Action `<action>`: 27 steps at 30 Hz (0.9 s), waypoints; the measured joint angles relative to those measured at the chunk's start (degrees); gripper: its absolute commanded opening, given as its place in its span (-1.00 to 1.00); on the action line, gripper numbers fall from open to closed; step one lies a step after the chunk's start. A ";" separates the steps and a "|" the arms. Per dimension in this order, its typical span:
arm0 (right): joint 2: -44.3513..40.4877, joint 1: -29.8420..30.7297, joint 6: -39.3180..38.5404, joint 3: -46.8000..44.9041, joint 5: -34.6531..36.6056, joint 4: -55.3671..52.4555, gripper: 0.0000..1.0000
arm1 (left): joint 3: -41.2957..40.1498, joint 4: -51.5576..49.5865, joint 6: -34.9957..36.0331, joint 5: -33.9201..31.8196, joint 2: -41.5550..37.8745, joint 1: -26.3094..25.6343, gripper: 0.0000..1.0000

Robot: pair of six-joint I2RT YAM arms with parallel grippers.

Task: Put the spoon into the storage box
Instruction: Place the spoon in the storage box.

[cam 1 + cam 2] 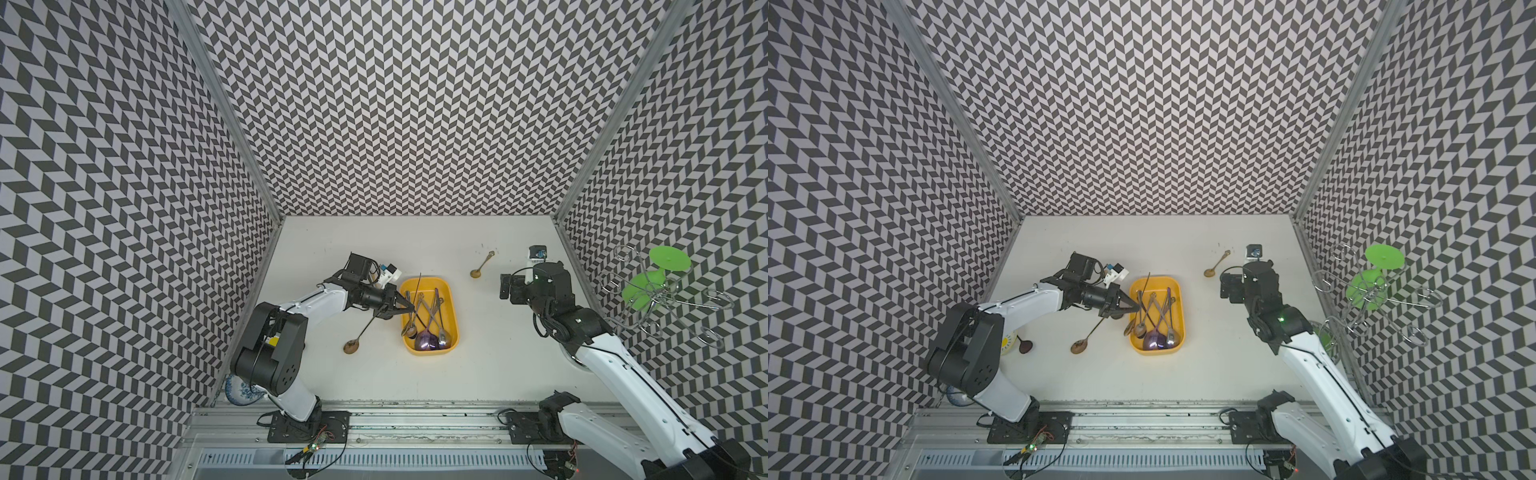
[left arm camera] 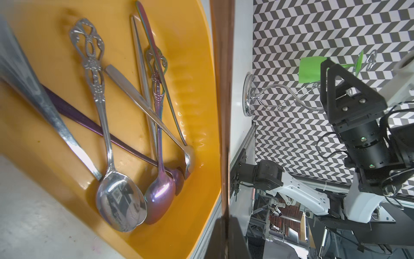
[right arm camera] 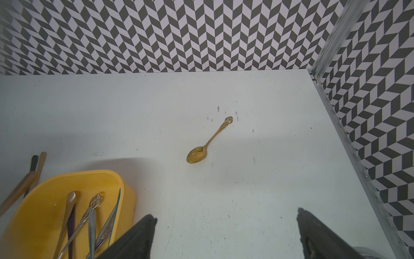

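The yellow storage box (image 1: 424, 286) (image 1: 1158, 284) sits mid-table with several spoons (image 2: 107, 134) lying in it. My left gripper (image 1: 410, 311) (image 2: 224, 235) is at the box's left rim, shut on the thin handle of a long brown spoon (image 1: 368, 326) (image 2: 220, 112). That spoon slants, with its bowl (image 1: 351, 346) low at the box's left side and its handle tip over the box. My right gripper (image 1: 507, 286) (image 3: 224, 235) is open and holds nothing. It hangs over bare table near a small gold spoon (image 1: 482, 266) (image 3: 199, 153).
A wire rack with green discs (image 1: 665, 291) stands against the right wall. A blue-and-white bowl (image 1: 241, 390) sits at the front left under my left arm. Another dark spoon (image 1: 1023, 345) lies left of the box. Patterned walls enclose the table.
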 measured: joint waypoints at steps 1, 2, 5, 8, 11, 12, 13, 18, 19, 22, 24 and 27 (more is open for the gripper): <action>0.00 0.00 0.00 0.00 0.00 0.02 0.99 | 0.31 0.02 -0.22 -0.09 0.44 0.00 -0.80; 0.00 0.00 0.00 0.00 -0.02 0.07 0.99 | 0.66 0.13 -0.48 -0.15 0.90 0.00 -0.72; 0.00 0.00 0.00 0.00 -0.13 0.15 0.99 | 1.62 0.44 -1.05 -0.26 1.62 0.00 -0.41; 0.13 0.00 0.00 0.00 -0.31 0.17 1.00 | 2.49 0.59 -1.29 -0.37 1.68 -0.02 -0.17; 1.05 0.00 0.04 0.02 -0.50 0.15 0.98 | 3.56 0.57 -0.83 -0.52 1.68 -0.02 -0.02; 1.68 0.00 0.07 0.07 -0.57 0.09 0.97 | 3.96 0.46 -0.61 -0.63 1.64 -0.02 0.02; 2.34 0.00 0.11 0.20 -0.70 -0.07 0.96 | 4.22 0.44 -0.37 -0.70 1.62 -0.02 0.06; 7.08 0.00 0.96 2.89 -1.31 -1.33 0.91 | 4.48 -0.31 0.83 -1.84 0.31 0.37 0.18; 7.96 0.00 1.31 3.52 -1.42 -1.57 0.91 | 4.48 -0.50 1.07 -2.10 -0.07 0.52 0.23; 10.38 0.00 2.64 5.38 -1.95 -2.12 0.89 | 4.48 -1.16 2.10 -3.10 -1.70 1.31 0.33; 12.26 0.00 3.89 6.62 -2.45 -2.47 0.88 | 4.48 -1.66 2.78 -3.85 -3.04 2.21 0.43; 15.72 0.00 6.34 8.52 -2.73 -3.37 0.88 | 4.46 -1.90 3.74 -4.92 -4.70 3.63 0.56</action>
